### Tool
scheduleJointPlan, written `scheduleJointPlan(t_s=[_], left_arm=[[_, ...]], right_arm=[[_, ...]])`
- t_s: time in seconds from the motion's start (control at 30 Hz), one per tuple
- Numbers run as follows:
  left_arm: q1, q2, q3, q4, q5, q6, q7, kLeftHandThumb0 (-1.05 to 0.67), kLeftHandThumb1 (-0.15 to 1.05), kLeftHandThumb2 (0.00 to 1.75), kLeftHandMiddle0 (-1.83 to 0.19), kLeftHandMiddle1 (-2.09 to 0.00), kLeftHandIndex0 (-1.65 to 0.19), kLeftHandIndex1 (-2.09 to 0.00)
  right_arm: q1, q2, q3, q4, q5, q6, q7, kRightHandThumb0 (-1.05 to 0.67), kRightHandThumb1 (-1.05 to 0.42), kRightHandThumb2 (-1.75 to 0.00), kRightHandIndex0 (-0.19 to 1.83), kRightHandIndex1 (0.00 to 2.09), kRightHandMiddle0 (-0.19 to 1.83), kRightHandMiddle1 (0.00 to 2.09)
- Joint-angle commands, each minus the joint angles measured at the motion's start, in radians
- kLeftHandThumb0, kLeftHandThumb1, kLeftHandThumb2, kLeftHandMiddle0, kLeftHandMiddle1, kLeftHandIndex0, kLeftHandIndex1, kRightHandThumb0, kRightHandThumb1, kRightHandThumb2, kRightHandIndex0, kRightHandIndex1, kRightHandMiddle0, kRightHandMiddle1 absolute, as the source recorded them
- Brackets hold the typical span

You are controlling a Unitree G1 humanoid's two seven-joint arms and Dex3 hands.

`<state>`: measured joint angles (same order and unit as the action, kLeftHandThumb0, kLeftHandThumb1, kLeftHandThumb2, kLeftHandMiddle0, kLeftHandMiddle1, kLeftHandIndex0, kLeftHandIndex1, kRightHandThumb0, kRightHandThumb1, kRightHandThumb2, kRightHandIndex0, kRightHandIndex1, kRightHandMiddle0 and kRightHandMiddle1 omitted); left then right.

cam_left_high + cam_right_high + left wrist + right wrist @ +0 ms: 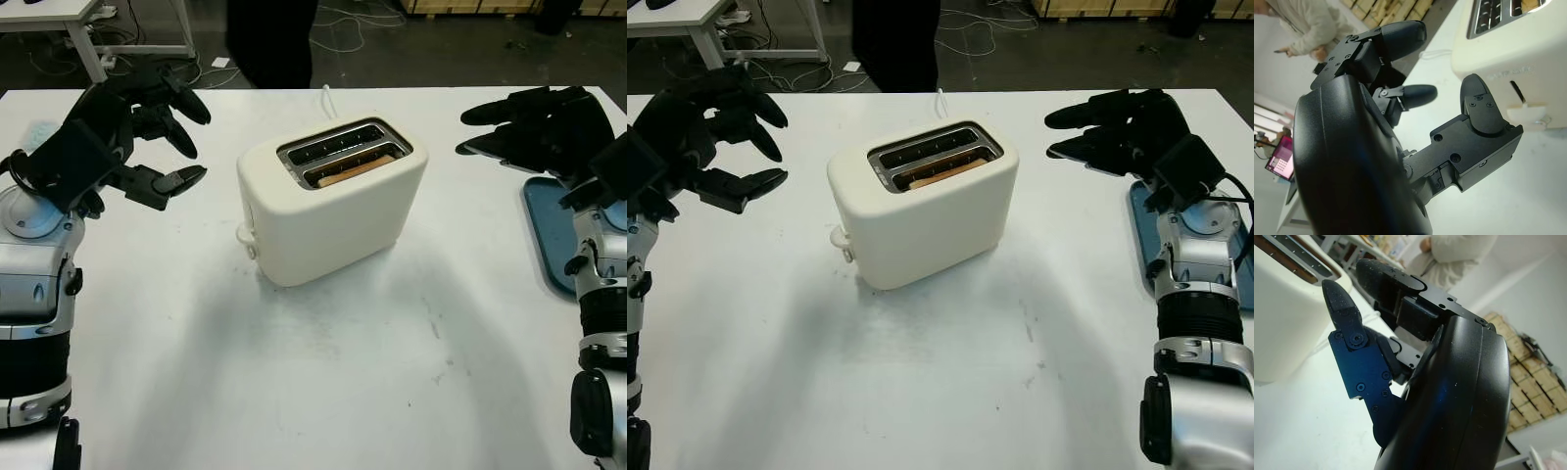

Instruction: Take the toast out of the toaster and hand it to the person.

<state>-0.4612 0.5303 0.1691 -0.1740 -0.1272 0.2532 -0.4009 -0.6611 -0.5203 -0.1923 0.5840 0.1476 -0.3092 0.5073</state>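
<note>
Spreading white under everything, the tabletop carries a cream toaster as its main landmark. Beyond the toaster, at the far edge of the tabletop, a person in dark clothing stands waiting. To the right of the toaster a blue tray lies at the tabletop's edge. The left hand hangs above the tabletop to the left of the toaster, well apart from it, nearly closed and holding nothing. The right hand hovers to the right of the toaster, above the far end of the tray, open and likewise empty. The toast sits down in the toaster's nearer slot, only its brown top edge showing; the farther slot looks empty. A small lever sticks out of the toaster's left end.

The reach appears not to have begun: neither hand is over the slots. The next move calls for one hand to travel above the nearer slot, come down, and pinch the thin exposed edge of the toast, which offers little to grip, before lifting it straight up and passing it across the toaster toward the person.
</note>
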Motion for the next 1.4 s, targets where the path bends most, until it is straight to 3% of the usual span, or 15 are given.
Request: scheduleJointPlan(t_s=[0.0,0.43,0.6,0.8,1.07,1.37], left_arm=[[-0.011,0.017,-0.002,-0.007,0.007,0.012,-0.005,0.01,0.15,1.16,-0.37,-1.54,-0.34,-1.41],[-0.02,0.021,-0.011,0.005,0.003,0.015,-0.008,-0.09,0.16,1.15,-0.35,-1.57,-0.31,-1.42],[-0.022,0.017,-0.007,0.0,-0.015,0.033,-0.014,0.03,0.07,1.21,-0.38,-1.62,-0.3,-1.47],[-0.024,0.019,-0.007,-0.003,-0.009,0.044,-0.015,0.06,0.06,1.25,-0.45,-1.63,-0.35,-1.5],[-0.022,0.013,-0.006,0.015,-0.005,-0.008,-0.018,0.06,0.05,1.29,-0.59,-1.54,-0.5,-1.46],[-0.02,0.01,-0.002,0.038,0.0,-0.046,-0.015,0.04,0.03,1.3,-0.65,-1.52,-0.55,-1.44]], right_arm=[[0.017,0.005,-0.003,-0.017,0.009,0.018,-0.005,-0.43,-0.74,0.0,1.26,0.0,1.15,0.0],[0.034,0.0,0.003,-0.067,-0.015,0.063,-0.04,-0.55,-0.74,0.0,1.17,0.0,1.09,0.0],[0.027,-0.001,0.004,-0.05,-0.012,0.045,-0.031,-0.56,-0.75,0.0,1.17,0.0,1.09,0.0],[0.027,0.0,0.005,-0.055,-0.014,0.06,-0.037,-0.54,-0.74,0.0,1.17,0.0,1.1,0.0],[0.031,-0.001,0.004,-0.062,-0.017,0.052,-0.039,-0.53,-0.74,0.0,1.18,0.01,1.1,0.0],[0.026,0.004,0.002,-0.048,-0.009,0.044,-0.033,-0.52,-0.74,0.0,1.18,0.0,1.1,0.0]])
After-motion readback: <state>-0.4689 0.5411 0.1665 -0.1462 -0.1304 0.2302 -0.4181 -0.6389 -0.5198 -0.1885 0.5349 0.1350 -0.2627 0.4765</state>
